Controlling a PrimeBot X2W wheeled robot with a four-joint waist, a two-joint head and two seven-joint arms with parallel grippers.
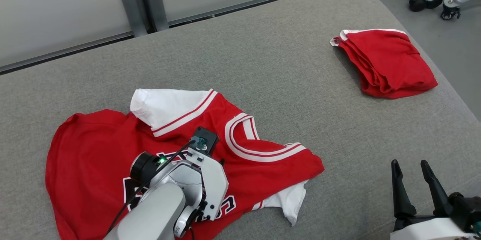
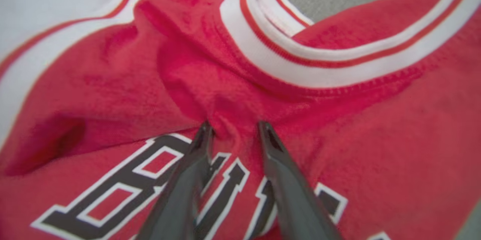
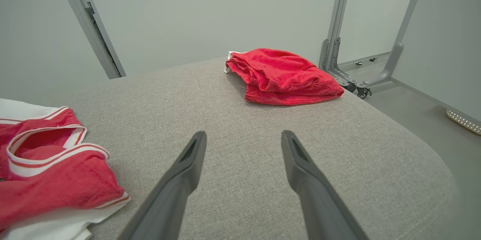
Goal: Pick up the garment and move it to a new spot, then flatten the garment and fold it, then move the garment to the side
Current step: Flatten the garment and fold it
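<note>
Fingers of the left gripper (image 2: 235, 129) stand partly apart, tips pressed into the crumpled red jersey (image 1: 94, 150) below its collar (image 2: 319, 67), cloth bunched between. Right gripper (image 1: 409, 165) hangs wide over the same grey cushion (image 1: 285, 67); folded red garment (image 1: 391, 63) lies beyond.

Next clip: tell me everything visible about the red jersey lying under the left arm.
The red jersey is a knit top with white, red-striped ribbed trim at collar and armholes, black white-edged lettering on the chest and short white sleeves. It lies crumpled and unfolded on the grey cushion, a white sleeve at one corner. The left gripper presses its parted fingertips into the cloth just below the collar, a small ridge bunched between them.
</note>
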